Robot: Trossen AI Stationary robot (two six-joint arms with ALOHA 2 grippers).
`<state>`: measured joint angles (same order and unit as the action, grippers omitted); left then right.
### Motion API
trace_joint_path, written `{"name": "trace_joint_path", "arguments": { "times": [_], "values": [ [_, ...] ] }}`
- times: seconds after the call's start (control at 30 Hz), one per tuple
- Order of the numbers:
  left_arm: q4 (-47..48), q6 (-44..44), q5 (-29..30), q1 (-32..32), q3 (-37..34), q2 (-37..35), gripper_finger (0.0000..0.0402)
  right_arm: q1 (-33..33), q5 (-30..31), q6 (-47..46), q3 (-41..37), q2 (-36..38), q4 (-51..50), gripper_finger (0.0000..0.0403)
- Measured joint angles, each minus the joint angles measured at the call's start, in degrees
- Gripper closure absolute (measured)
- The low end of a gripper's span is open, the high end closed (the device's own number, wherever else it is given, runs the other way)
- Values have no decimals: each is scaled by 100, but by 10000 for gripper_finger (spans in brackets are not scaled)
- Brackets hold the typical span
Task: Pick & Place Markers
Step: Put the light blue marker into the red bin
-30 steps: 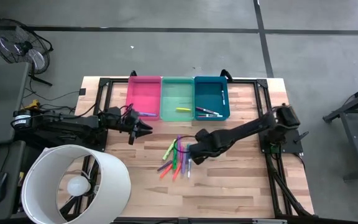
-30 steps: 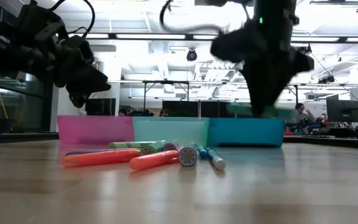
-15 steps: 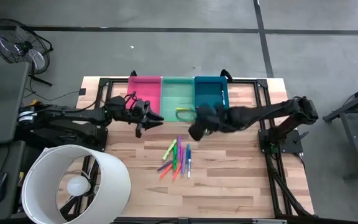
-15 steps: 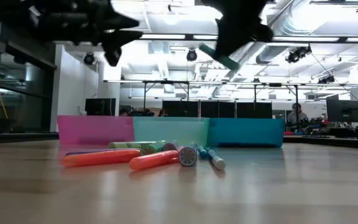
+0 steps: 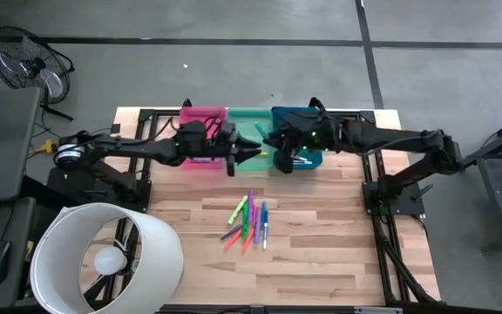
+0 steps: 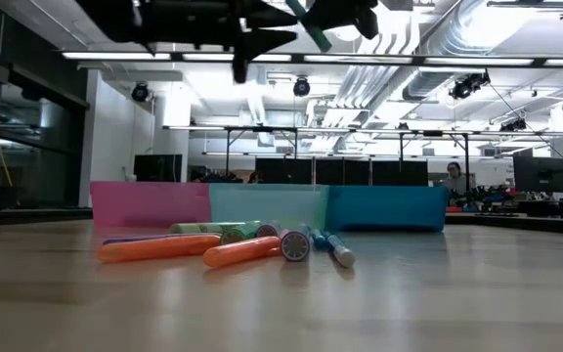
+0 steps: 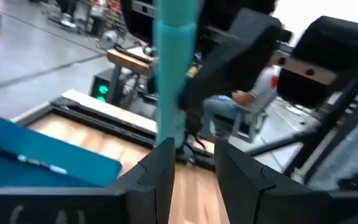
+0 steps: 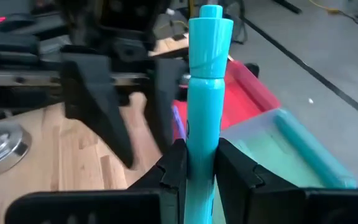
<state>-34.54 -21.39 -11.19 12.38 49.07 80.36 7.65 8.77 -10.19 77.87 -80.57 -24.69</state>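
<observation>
Both arms had swung up from the table [image 5: 338,262] to meet above the green bin [image 5: 247,122]. Right tool [image 5: 274,144] pinched a teal marker [image 8: 206,93]; left tool [image 5: 253,153], fingers parted, faced it. Other markers [image 5: 249,220] lay piled mid-table.

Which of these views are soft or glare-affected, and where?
Left wrist view: teal marker and background blurred, bright window glare at upper right. Right wrist view: the marker is sharp, the left gripper behind it soft. Low view: ceiling lights backlight both arms into silhouettes, and the near markers are slightly soft. High view: evenly lit.
</observation>
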Motion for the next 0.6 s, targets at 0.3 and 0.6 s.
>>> {"name": "trace_joint_path", "arguments": {
  "times": [0.3,0.6],
  "values": [
    [-28,12,176,0,806,576,291,293,-649,561,7,344,-21,350],
    [1,-14,179,-2,1229,987,291,366,-1008,639,7,344,320,350]
  ]
}}
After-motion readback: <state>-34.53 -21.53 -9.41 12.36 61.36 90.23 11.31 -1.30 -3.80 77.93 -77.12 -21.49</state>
